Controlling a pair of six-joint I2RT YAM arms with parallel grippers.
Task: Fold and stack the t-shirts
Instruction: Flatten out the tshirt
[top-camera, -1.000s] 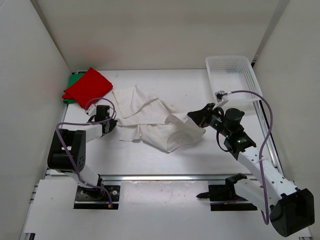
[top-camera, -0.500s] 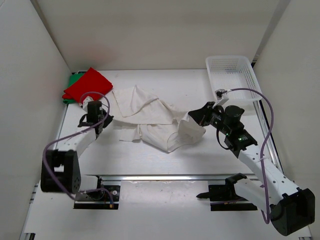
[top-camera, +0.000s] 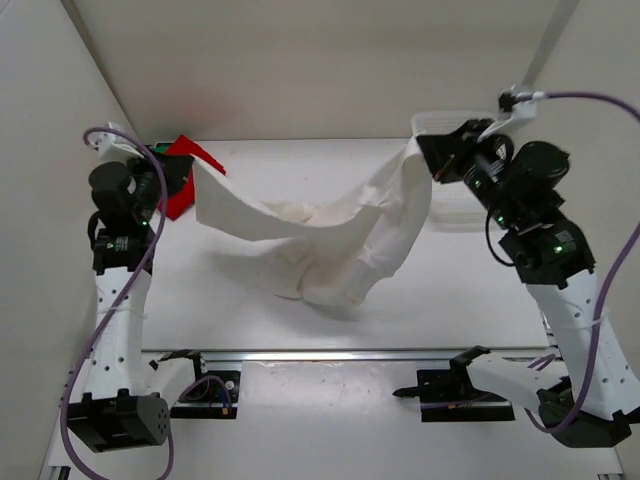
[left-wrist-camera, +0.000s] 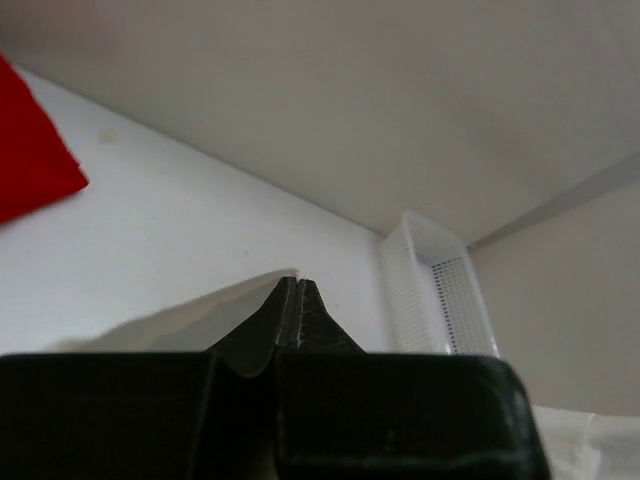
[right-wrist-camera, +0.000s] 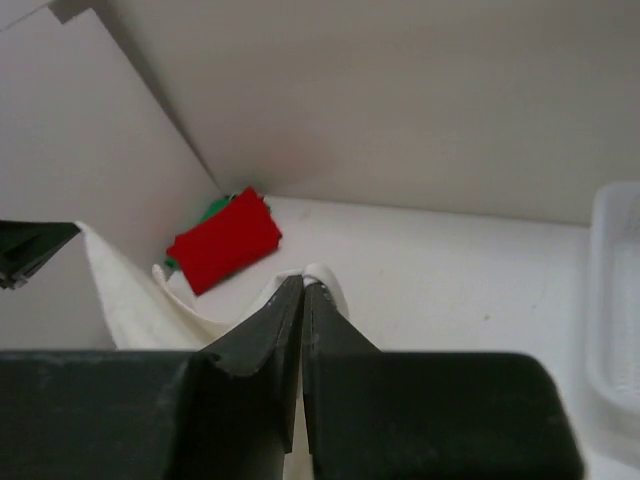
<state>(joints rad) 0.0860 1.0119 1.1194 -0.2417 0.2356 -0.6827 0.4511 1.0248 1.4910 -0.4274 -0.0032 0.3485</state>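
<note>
White t-shirt: held up off the table at two points and stretched left to right across the middle of the scene; its middle sags in a loose fold, and the lowest bunched part is at the table surface, near of centre.

Left gripper: at the far left, fingers closed together, pinching the shirt's left upper edge; the wrist view shows the two tips pressed tight with pale cloth just behind them.

Right gripper: at the far right, raised, fingers closed on the shirt's right upper edge; cloth hangs down from the tips.

Red t-shirt: folded flat in the far left corner of the table, partly hidden behind the left gripper in the top view.

Green t-shirt: under the red one; only a narrow edge shows on the far side.

White plastic mesh basket: far right on the table, largely covered by the right arm from above; contents cannot be told.
</note>
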